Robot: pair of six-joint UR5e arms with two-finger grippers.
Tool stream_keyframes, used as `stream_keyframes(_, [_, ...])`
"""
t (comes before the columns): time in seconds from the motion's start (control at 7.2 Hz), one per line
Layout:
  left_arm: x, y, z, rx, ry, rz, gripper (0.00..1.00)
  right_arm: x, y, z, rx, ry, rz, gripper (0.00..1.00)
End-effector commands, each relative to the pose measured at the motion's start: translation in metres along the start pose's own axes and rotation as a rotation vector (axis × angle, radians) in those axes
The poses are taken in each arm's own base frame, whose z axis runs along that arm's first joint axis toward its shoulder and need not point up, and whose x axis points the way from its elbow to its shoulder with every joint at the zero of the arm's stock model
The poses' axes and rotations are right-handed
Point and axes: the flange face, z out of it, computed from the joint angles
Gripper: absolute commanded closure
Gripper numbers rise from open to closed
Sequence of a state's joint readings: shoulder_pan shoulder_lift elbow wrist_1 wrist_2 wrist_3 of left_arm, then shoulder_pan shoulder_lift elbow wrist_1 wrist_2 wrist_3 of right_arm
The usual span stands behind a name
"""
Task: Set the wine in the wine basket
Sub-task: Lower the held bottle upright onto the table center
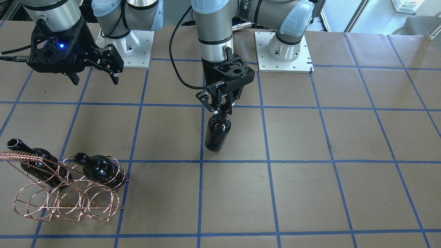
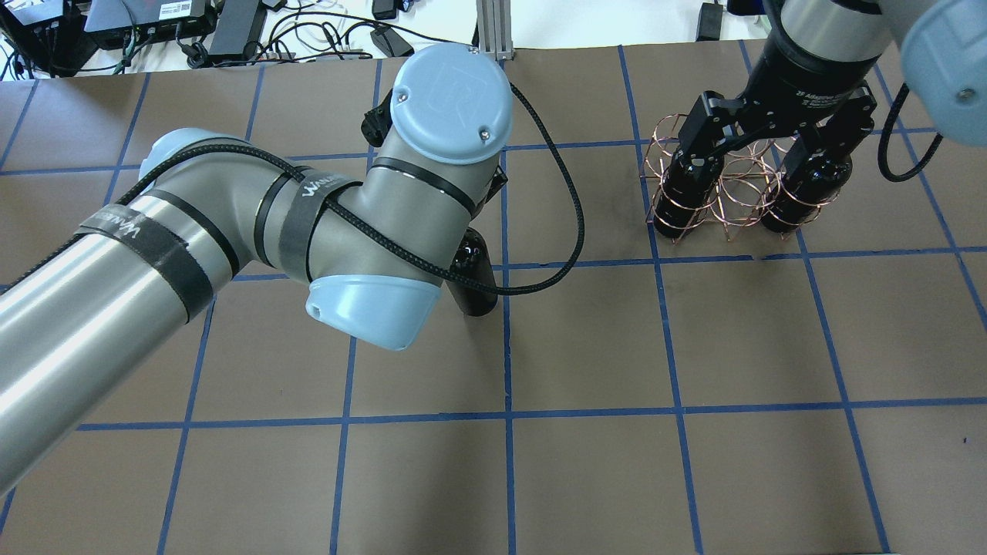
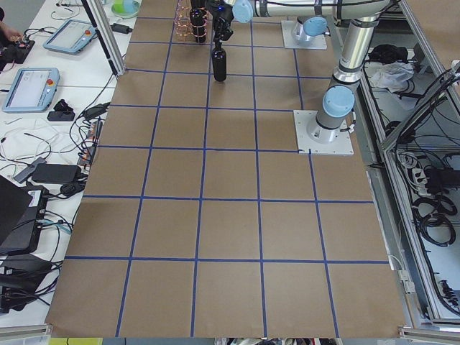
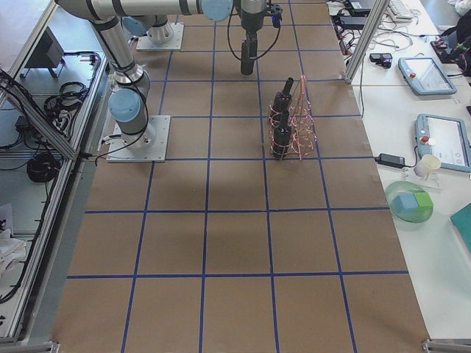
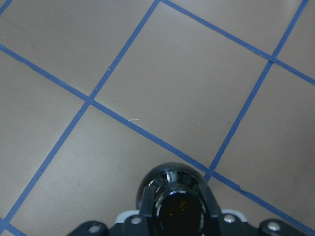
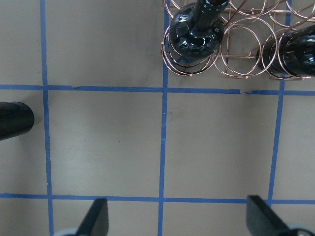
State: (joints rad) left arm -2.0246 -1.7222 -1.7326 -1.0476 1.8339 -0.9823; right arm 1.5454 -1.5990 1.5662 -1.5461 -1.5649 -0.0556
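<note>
Going left to right from the front camera: the wine basket [image 1: 70, 206] sits on the bench [image 1: 310, 137] at the far left. It carries one dark bottle [image 1: 38, 163] at its left end and a second bottle [image 1: 101, 168] just beside it. Both are tilted, with their necks pointing up and to the left.

Up above the basket hangs the right arm [image 1: 51, 13]. The right jaws are spread wide and hold nothing (its wrist camera just looks down at the bench, the blue tape lines [image 6: 162, 147] and the two racked bottles).

In the middle, the left arm [image 1: 213, 31] comes down at a slight slant and the left jaws are clamped on the neck of the wine bottle [image 1: 217, 132], right below its mouth. The bottle is roughly upright with a slight lean, by a tape line and well apart from the basket. We can't tell whether its base touches the bench or hangs just above it.
</note>
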Motion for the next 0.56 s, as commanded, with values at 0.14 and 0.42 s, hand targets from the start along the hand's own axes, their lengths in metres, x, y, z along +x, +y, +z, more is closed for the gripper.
stream_keyframes(0.14, [0.0091,0.009,0.0091,-0.006,-0.001,0.002,1.0,0.0018,0.0001,-0.0003,0.0,0.0,0.0,0.0])
stream_keyframes(0.42, [0.0103,0.01,0.0087,-0.004,0.0,0.011,1.0,0.0017,0.0009,-0.0008,-0.002,0.0,0.009,0.0])
